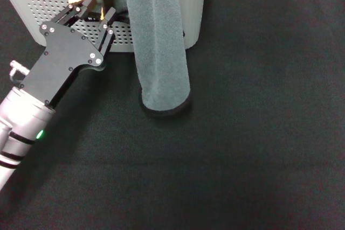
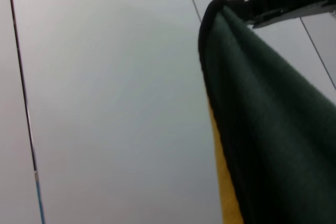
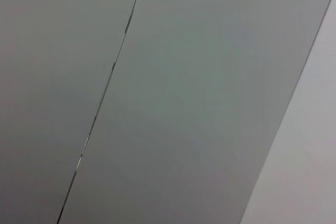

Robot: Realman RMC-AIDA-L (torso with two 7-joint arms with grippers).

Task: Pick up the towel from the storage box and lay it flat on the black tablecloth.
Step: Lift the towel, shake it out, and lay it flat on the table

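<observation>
Tablecloth first: black tablecloth (image 1: 242, 149) covers the whole table, bare across the near and right side. Storage box (image 1: 54, 9) sits at the far left edge, perforated wall facing the robot. Towel (image 1: 160, 41) hangs as a long vertical strip in front of the box, grey-green face out, top end out of view above, bottom black-stitched hem just touching the cloth. Left wrist view shows the same towel with its yellow face underneath, pinched at the top by a dark clamp, probably the right arm's fingers, but can't tell their state; right gripper isn't in the head view. Left gripper (image 1: 92, 15) is at the box wall, fingers spread and holding nothing, a bit of yellow fabric just beyond the tips. Key relation: towel's long axis is vertical and it hangs just right of the left fingers, so the left arm is nearer the free lower part. My read: next move needs that hem caught and drawn out over open cloth.
</observation>
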